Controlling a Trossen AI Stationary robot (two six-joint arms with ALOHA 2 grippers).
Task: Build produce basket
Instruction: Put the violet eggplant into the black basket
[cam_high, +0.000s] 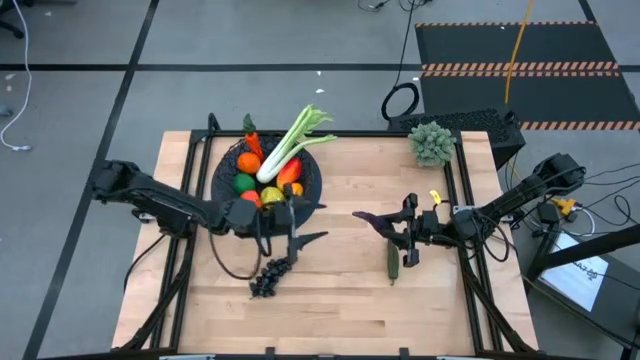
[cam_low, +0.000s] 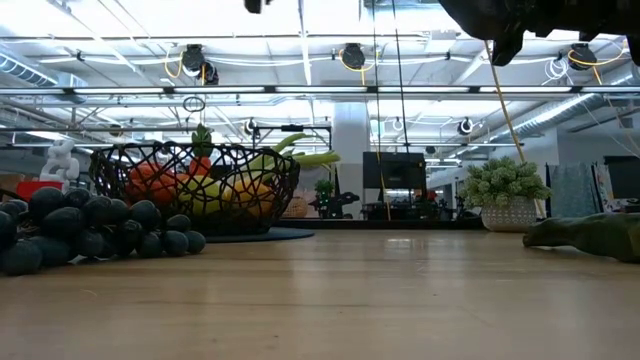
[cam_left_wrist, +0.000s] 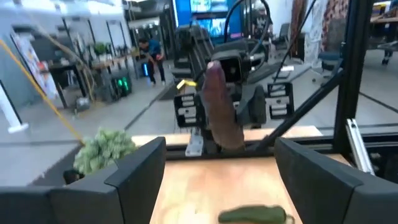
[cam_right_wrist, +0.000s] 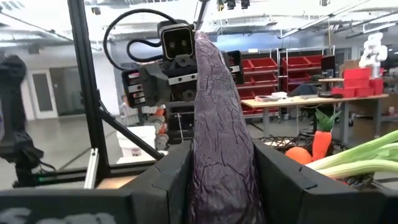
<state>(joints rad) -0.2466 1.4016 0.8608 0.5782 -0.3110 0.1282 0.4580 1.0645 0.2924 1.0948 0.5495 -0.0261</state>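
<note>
The right tool (cam_high: 400, 228) is clamping the eggplant (cam_right_wrist: 219, 143), whose purple body is filling the gap between its fingers in the right wrist view and sticking out ahead of them toward the left arm; the gripped end is hiding behind the fingers. From above, the eggplant is showing only as a thin dark point beyond that tool. The cucumber (cam_high: 393, 264) is lying on the tabletop (cam_high: 350, 300) just beside the right tool, and in the left wrist view only part of it is showing at the edge. The left tool (cam_high: 300, 228) is hovering with its fingers apart and nothing between them, right at the rim of the basket (cam_low: 110, 170). The grapes (cam_high: 268, 278) are lying close beside it on the wood. The basket is holding the leafy stalk (cam_high: 290, 145), the carrot (cam_high: 251, 140) and several round fruits, though the left arm is covering some, so they are hard to tell apart. The frilly clump (cam_high: 432, 142) is sitting well beyond the right tool.
</note>
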